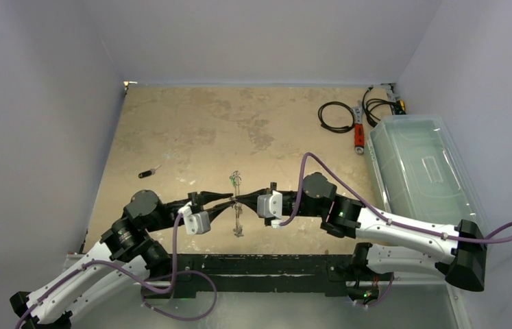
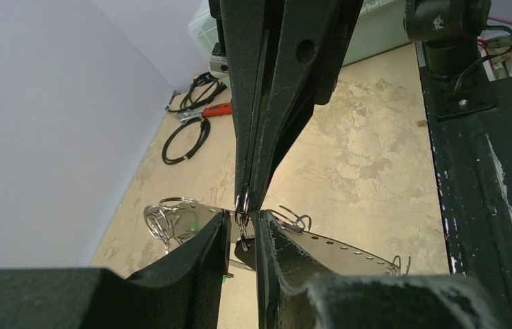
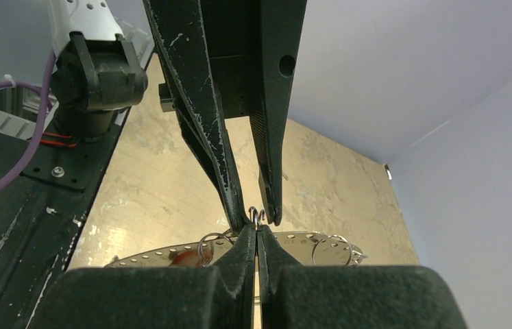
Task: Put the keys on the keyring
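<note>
The right gripper [image 3: 256, 236] is pinched shut on the keyring [image 2: 338, 248], above the middle of the counter [image 1: 191, 130]. The left gripper [image 2: 243, 229] is narrow around a small ring [image 3: 256, 215] on it, but I cannot tell if it grips. A clear box [image 1: 417, 161] with its lid on sits at the right, and its inside looks too hazy to see.

The worktop [image 1: 239, 123] is a tan, blotchy board, paler in patches. Near its left edge, about halfway back, a small key with a black head [image 1: 147, 173] lies on its own. Towards the far right corner sits a coiled black cable [image 1: 335, 116], with a red and grey tool [image 1: 359, 133] just beside it and a second bundle of black cable [image 1: 376, 110] nearer the corner. A clear lidded plastic box [image 1: 421, 168] runs along the right edge. A scuffed black strip [image 1: 273, 264] covers the near edge.
</note>
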You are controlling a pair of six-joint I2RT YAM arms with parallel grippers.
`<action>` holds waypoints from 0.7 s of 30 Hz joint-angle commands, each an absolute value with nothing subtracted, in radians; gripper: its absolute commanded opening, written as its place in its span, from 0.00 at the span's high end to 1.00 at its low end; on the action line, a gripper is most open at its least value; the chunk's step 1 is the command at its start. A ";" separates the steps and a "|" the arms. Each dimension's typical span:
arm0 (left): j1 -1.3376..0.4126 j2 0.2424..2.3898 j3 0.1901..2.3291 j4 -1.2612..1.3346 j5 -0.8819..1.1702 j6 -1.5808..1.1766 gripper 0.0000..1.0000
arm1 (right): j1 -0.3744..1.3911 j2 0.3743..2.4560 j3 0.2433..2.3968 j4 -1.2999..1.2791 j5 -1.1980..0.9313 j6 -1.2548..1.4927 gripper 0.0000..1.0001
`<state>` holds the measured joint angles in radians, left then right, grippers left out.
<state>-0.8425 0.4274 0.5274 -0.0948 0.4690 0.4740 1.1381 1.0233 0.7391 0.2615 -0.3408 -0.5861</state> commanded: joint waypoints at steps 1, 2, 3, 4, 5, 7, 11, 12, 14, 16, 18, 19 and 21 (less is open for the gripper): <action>-0.841 0.426 0.537 -0.104 0.493 0.494 0.80 | 1.141 0.996 0.746 0.349 -0.375 -0.578 1.00; -0.840 0.426 0.538 -0.104 0.492 0.494 0.80 | 1.141 0.997 0.747 0.348 -0.376 -0.577 1.00; -0.840 0.426 0.538 -0.104 0.492 0.494 0.80 | 1.141 0.997 0.747 0.347 -0.376 -0.577 1.00; -0.839 0.428 0.537 -0.105 0.490 0.494 0.80 | 1.141 0.997 0.747 0.347 -0.377 -0.577 1.00; -0.839 0.430 0.538 -0.107 0.487 0.494 0.80 | 1.141 0.996 0.748 0.347 -0.378 -0.577 1.00; -0.839 0.435 0.540 -0.111 0.482 0.494 0.80 | 1.141 0.993 0.747 0.345 -0.382 -0.577 1.00; -0.839 0.437 0.539 -0.115 0.476 0.495 0.78 | 1.141 0.986 0.746 0.346 -0.388 -0.578 1.00; -0.840 0.439 0.539 -0.115 0.474 0.495 0.78 | 1.141 0.984 0.745 0.345 -0.388 -0.577 1.00; -0.840 0.439 0.539 -0.117 0.474 0.497 0.77 | 1.141 0.982 0.744 0.345 -0.391 -0.577 1.00; -0.840 0.442 0.541 -0.119 0.465 0.496 0.77 | 1.141 0.980 0.744 0.344 -0.391 -0.577 1.00; -0.839 0.440 0.543 -0.124 0.449 0.496 0.77 | 1.141 0.978 0.743 0.345 -0.390 -0.577 1.00; -0.840 0.437 0.541 -0.123 0.444 0.496 0.76 | 1.141 0.977 0.743 0.345 -0.388 -0.578 1.00; -0.840 0.428 0.539 -0.121 0.438 0.496 0.73 | 1.141 0.976 0.742 0.345 -0.383 -0.578 1.00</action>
